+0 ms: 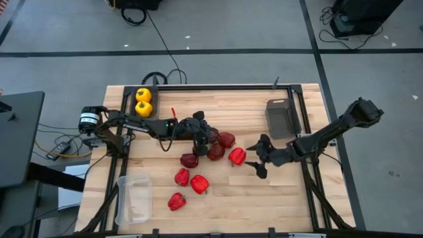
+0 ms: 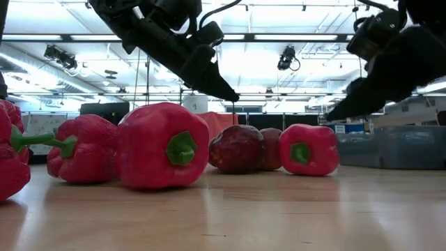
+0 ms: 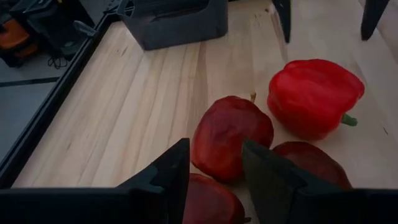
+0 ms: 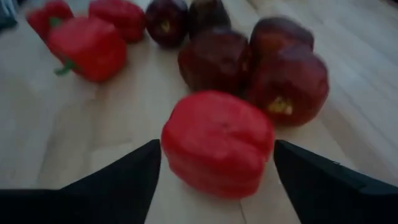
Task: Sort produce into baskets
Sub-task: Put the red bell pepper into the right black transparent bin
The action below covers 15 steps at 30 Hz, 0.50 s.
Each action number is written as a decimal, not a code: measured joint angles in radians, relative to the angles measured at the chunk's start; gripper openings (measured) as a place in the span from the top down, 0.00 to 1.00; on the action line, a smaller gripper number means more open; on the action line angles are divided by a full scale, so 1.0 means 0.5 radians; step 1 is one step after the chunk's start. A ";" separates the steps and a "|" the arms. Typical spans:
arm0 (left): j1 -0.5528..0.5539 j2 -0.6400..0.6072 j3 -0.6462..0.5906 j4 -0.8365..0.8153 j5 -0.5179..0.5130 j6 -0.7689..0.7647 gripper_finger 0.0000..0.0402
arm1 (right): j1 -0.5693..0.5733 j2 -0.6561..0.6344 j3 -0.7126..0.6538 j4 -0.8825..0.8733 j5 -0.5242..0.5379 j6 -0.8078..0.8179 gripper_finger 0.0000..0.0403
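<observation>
red pepper point(image 4: 217, 142) nearest lens, beside maroon fruits point(image 4: 261, 62) | right tool point(image 4: 214, 168) straddles it wide, ungripped, aligning a grasp | left tool point(image 3: 214, 168) half-open over fruits, empty

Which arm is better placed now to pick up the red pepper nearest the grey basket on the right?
The right. The right gripper is open with its fingers either side of that red pepper. The left gripper hangs over the maroon fruits, farther from it.
</observation>
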 joint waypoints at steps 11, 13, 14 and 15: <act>-0.005 0.000 0.001 -0.169 0.001 -0.049 0.62 | 0.057 0.311 0.332 -0.393 -0.149 0.100 0.66; -0.005 0.000 0.001 -0.182 0.035 -0.057 0.62 | 0.057 0.340 0.342 -0.398 -0.221 0.093 0.75; -0.005 0.003 0.001 -0.181 0.046 -0.076 0.62 | 0.057 0.344 0.343 -0.401 -0.247 0.092 0.79; -0.005 0.008 0.001 -0.182 0.060 -0.096 0.62 | 0.057 0.343 0.343 -0.410 -0.268 0.091 0.84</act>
